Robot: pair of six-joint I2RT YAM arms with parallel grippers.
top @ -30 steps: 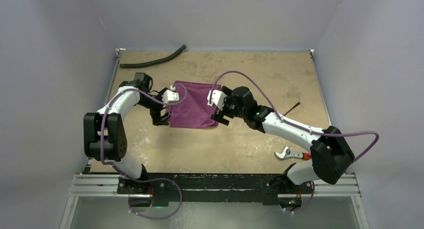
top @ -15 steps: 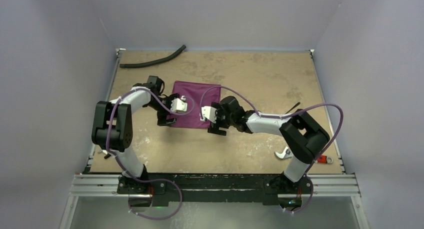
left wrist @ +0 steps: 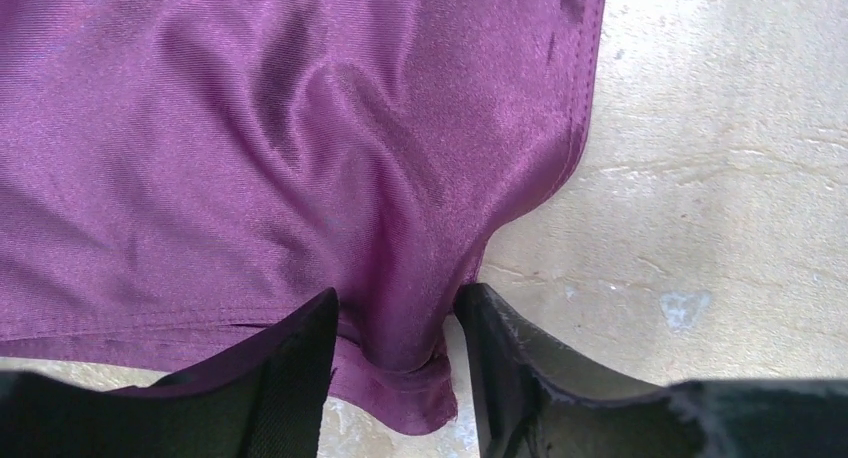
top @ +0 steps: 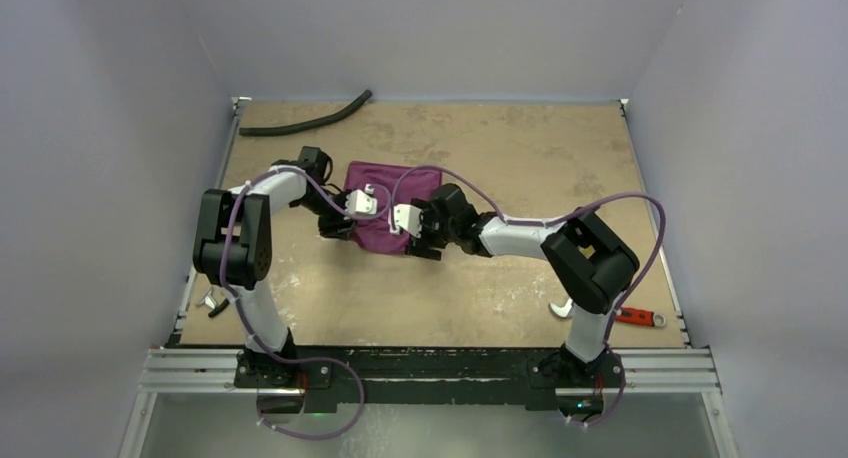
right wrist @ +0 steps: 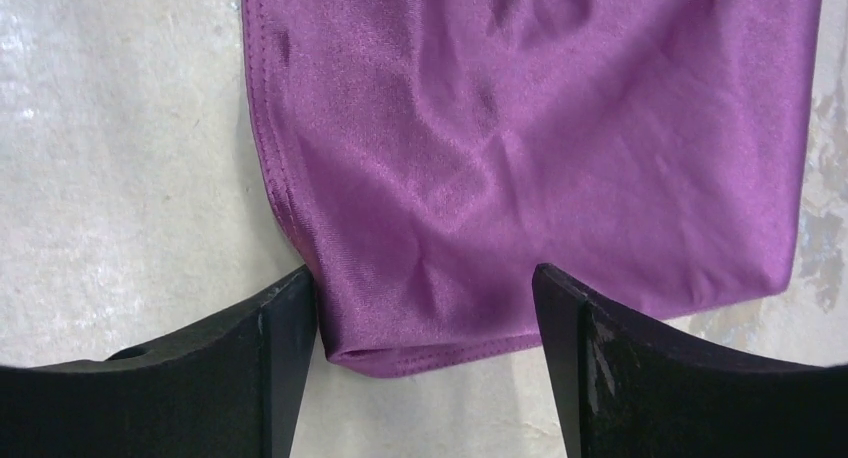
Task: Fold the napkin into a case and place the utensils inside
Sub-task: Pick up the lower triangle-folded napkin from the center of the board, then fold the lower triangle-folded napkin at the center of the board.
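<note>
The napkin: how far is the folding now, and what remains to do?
Done: the napkin looks doubled on the table, its layered edge showing. In hand: left fingers pinch a near corner; right fingers stand open astride the near edge. Left: finishing the case, then the utensils; none is in it.

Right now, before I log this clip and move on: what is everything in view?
napkin: one, plum-purple, mid-table, between the grippers
hose: one, black, far left corner
wrench: one, red handle, silver jaws, near right, partly behind the right arm
small silvery item: one, near left edge by the left arm; too small to identify
table: one, mottled tan
left gripper: black fingers, pinching a napkin fold
right gripper: black fingers, open, straddling the napkin's edge
</note>
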